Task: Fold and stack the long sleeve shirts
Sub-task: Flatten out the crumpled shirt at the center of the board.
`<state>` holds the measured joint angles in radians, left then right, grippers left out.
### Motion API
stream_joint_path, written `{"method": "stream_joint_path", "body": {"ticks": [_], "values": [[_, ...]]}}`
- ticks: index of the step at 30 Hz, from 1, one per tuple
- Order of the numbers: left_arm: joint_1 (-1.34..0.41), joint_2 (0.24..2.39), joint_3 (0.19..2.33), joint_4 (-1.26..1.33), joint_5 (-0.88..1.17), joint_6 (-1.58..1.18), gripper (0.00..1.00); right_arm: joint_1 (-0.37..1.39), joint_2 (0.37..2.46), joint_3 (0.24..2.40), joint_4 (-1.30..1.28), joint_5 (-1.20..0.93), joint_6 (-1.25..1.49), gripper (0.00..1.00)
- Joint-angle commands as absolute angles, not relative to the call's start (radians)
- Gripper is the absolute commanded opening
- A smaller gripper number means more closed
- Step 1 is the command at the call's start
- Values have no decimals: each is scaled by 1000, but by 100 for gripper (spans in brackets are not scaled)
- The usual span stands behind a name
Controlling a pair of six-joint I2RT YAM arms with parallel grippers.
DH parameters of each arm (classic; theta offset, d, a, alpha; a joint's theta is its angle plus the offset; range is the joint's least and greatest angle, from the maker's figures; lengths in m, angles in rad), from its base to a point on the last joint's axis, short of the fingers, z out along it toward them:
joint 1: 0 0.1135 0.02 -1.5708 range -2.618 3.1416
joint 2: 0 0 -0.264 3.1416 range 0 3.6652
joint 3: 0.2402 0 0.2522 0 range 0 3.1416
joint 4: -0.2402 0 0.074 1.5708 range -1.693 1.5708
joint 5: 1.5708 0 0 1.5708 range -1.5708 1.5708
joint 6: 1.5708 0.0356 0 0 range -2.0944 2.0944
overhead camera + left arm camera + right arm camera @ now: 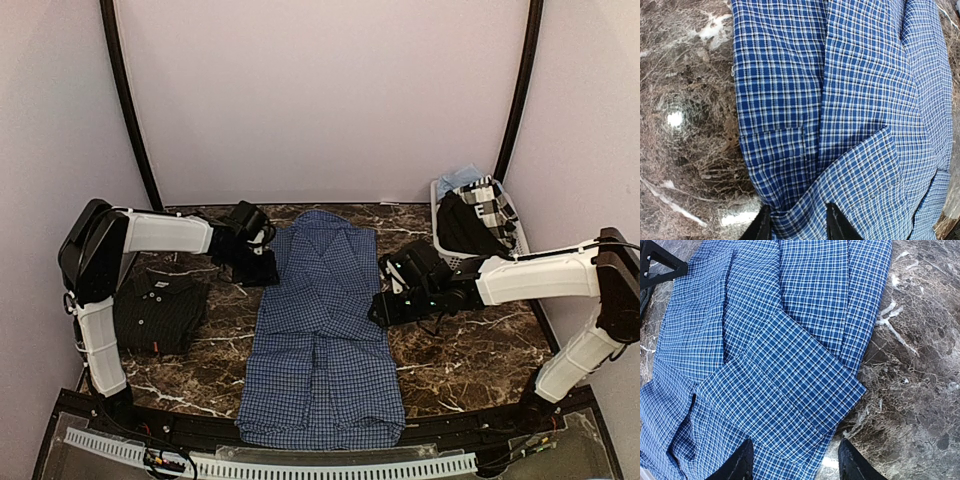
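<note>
Blue check shirt (320,330) lies long at table centre, collar at 12 o'clock, hem at 6!
Left gripper (258,262) at 10 o'clock, jaws narrowly parted over soft woven shoulder cloth; right gripper (385,305) at 3 o'clock, wide apart, gripping nothing, above the folded cuff. Black shirt (160,310) sits folded at 9 on the glossy marble table (470,350).
</note>
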<state>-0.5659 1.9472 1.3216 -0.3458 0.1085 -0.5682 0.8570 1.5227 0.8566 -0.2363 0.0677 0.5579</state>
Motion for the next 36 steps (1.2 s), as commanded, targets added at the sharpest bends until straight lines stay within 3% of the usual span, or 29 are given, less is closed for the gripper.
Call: {"method": "stream_joint_path", "body": {"ticks": [1, 27, 31, 36], "values": [[-571, 1890, 1354, -341, 82, -547, 36, 848, 1531, 871, -205, 77, 555, 54], [-572, 1926, 1347, -358, 113, -538, 30, 847, 1576, 871, -190, 74, 551, 54], [-569, 1896, 1323, -378, 24, -555, 40, 839, 1584, 871, -186, 71, 550, 54], [-559, 1867, 1277, -366, -22, -575, 46, 838, 1586, 864, -180, 68, 551, 54]]}}
